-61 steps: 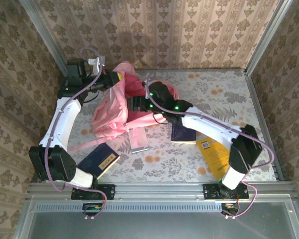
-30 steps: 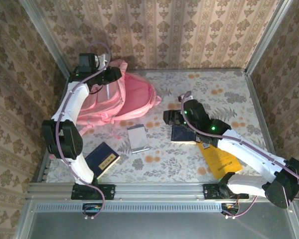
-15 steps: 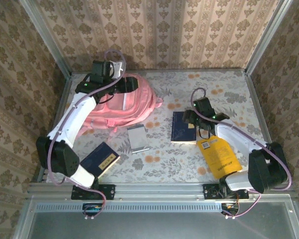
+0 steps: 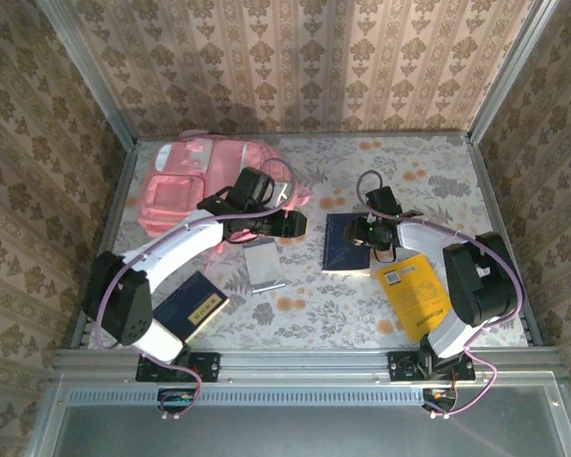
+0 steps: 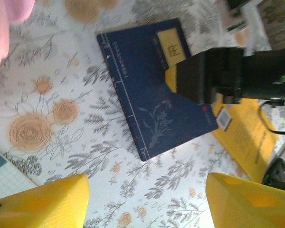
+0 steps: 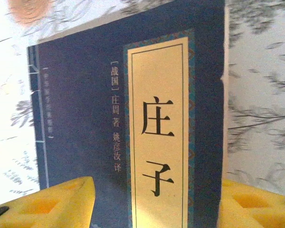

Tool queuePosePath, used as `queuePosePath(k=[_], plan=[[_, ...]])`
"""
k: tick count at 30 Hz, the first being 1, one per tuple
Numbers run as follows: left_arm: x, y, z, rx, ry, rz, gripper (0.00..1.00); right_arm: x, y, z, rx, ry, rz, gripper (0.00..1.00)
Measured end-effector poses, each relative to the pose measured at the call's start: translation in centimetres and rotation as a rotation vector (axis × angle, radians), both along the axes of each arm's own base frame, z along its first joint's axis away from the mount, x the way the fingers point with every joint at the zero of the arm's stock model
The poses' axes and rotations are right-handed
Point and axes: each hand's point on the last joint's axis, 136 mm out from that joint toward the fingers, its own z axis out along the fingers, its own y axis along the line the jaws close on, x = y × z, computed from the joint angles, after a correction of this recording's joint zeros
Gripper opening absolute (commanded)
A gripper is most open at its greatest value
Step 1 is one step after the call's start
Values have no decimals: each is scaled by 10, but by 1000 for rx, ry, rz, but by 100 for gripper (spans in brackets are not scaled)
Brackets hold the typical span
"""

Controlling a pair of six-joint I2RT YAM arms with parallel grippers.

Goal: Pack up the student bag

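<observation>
Floral-print worktop point(image 4: 419, 171), damask-papered walls around it. student bag point(image 4: 186, 181) lies flat in the far-left corner, long axis running left-right, with a small loop at its right end; the left arm crosses its near-right edge. left hand point(image 5: 147, 190) sits above the worktop between bag and books, yellow fingers spread wide, holding nothing. right hand point(image 6: 156, 204) is low over the dark blue book point(image 6: 85, 118), fingers wide apart either side of its cream title strip, nothing gripped. Strip reads 庄子; beside it [战国] 庄周 著, then a translator line. yellow book point(image 4: 414, 297) lies just right of it with a white barcode sticker, text too small to read. second blue book point(image 4: 192, 305) near-left, pale notebook point(image 4: 264, 265) mid-worktop.
</observation>
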Motion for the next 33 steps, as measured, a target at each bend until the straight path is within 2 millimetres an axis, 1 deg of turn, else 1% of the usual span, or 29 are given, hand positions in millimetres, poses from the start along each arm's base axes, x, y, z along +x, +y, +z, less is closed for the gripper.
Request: queuePosePath(k=[2, 5, 7, 8, 9, 11, 13, 16, 19, 21, 24, 30, 31, 33], plan=[[2, 1, -16, 20, 35, 27, 67, -1, 11, 1, 44, -7, 29, 57], [5, -2, -39, 40, 85, 58, 67, -12, 26, -3, 110, 2, 83, 53], [5, -7, -53, 52, 115, 65, 66, -23, 33, -5, 140, 22, 111, 53], [4, -10, -60, 58, 128, 65, 66, -25, 35, -5, 146, 24, 117, 53], [3, -12, -66, 65, 139, 63, 66, -27, 35, -2, 147, 19, 119, 56], [2, -14, -78, 84, 158, 65, 66, -27, 32, 4, 131, -5, 110, 59], [3, -15, -86, 99, 168, 70, 66, -27, 21, 15, 97, -54, 73, 62], [6, -18, -90, 102, 171, 75, 65, -26, 6, 34, 70, -127, -4, 62], [15, -26, -92, 96, 170, 73, 62, -26, -2, 44, 82, -169, -72, 62], [22, -33, -95, 88, 171, 69, 60, -26, -3, 40, 101, -165, -103, 61], [26, -41, -103, 75, 184, 63, 57, -28, -2, 30, 134, -130, -140, 59], [23, -46, -128, 78, 241, 50, 54, -24, 4, 10, 183, -76, -182, 58], [23, -46, -130, 78, 244, 49, 53, -24, 5, 7, 188, -66, -185, 58], [24, -49, -127, 66, 246, 43, 52, -24, 7, 0, 195, -47, -181, 58]])
